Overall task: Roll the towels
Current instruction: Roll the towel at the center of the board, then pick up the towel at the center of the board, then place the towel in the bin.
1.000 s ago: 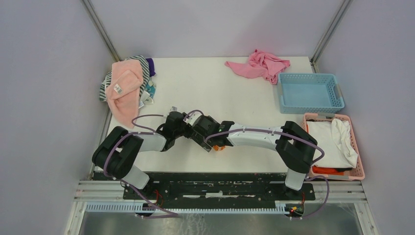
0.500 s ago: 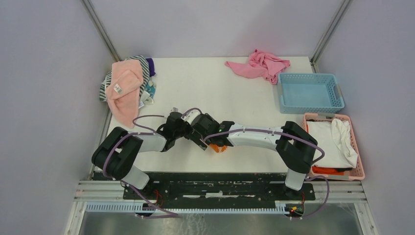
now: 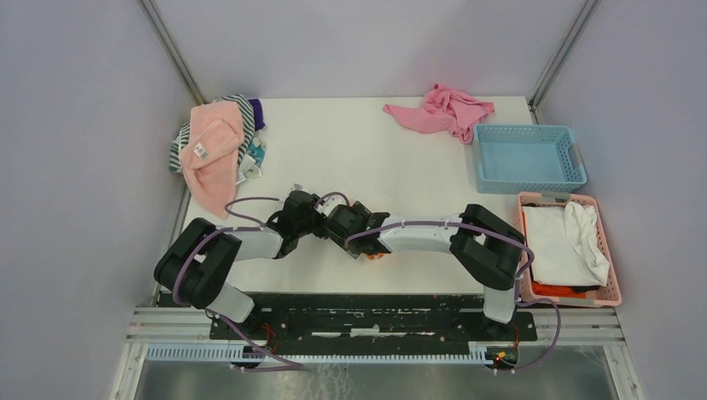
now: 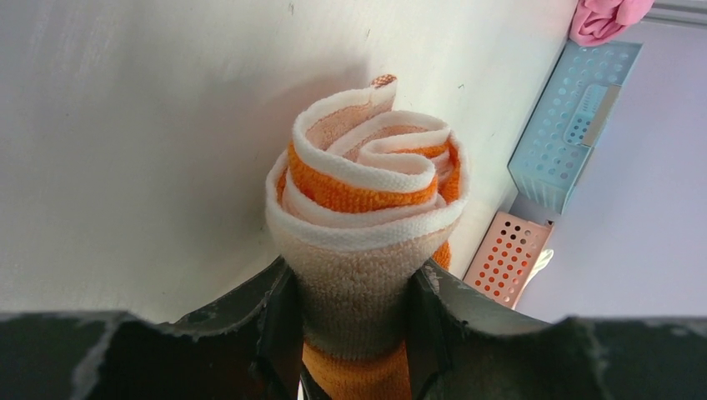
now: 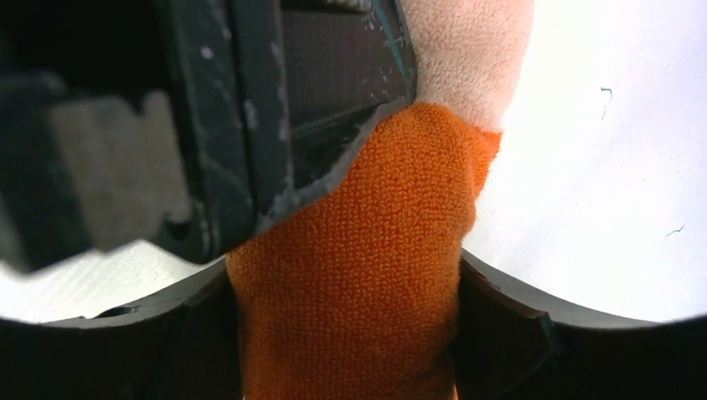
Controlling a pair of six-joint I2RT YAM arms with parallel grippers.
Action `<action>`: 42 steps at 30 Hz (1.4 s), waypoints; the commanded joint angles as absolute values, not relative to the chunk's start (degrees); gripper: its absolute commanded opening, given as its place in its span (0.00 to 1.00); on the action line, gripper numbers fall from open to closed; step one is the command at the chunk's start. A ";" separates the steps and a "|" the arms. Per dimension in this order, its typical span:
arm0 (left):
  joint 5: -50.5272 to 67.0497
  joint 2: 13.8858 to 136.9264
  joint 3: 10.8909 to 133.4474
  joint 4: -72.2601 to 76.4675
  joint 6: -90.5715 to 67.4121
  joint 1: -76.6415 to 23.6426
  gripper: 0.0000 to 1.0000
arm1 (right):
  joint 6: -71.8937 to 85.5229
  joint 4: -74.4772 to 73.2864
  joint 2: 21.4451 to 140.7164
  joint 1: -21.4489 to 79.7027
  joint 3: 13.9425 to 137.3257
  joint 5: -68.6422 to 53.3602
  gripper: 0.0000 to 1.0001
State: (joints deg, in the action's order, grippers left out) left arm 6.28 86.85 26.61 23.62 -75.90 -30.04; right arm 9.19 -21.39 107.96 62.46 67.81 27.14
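Observation:
The orange towel (image 4: pixel 367 208) is rolled into a tight spiral, orange with white edging and a peach back. My left gripper (image 4: pixel 354 287) is shut on one end of the roll. My right gripper (image 5: pixel 346 275) is closing on the orange part of the same roll (image 5: pixel 358 250). In the top view both grippers meet at the near middle of the table (image 3: pixel 400 150), and only a bit of orange (image 3: pixel 373 252) shows under the right gripper (image 3: pixel 357 242); the left gripper (image 3: pixel 321 218) is beside it. The pale pink towel with white label (image 3: pixel 210 146) lies at the far left.
A bright pink cloth (image 3: pixel 443 110) lies at the far right. A blue basket (image 3: pixel 528 157) and a pink basket (image 3: pixel 606 250) holding white cloth stand at the right edge. Striped and purple cloths (image 3: pixel 247 108) lie under the pale pink towel.
My right arm has pulled in to the left, its elbow folding closer. Both grippers have hardly shifted, with the roll between them.

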 commanded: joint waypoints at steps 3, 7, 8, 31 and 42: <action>3.80 87.14 26.59 17.05 -75.43 -31.47 0.46 | 8.88 -22.62 110.38 61.63 67.06 26.25 0.73; 4.20 87.94 27.33 17.03 -75.07 -32.11 0.48 | 7.84 -22.77 112.97 61.45 69.39 21.28 0.61; 4.22 88.03 27.19 17.10 -74.99 -32.04 0.49 | 7.89 -22.98 113.28 61.20 69.80 20.31 0.55; 2.06 66.96 60.54 -30.64 -30.06 -5.94 0.93 | -5.93 -43.14 88.44 39.92 78.30 39.34 0.00; -0.94 64.02 56.82 -31.00 -24.36 -5.98 0.97 | -8.37 -40.98 94.10 9.81 87.53 45.16 0.00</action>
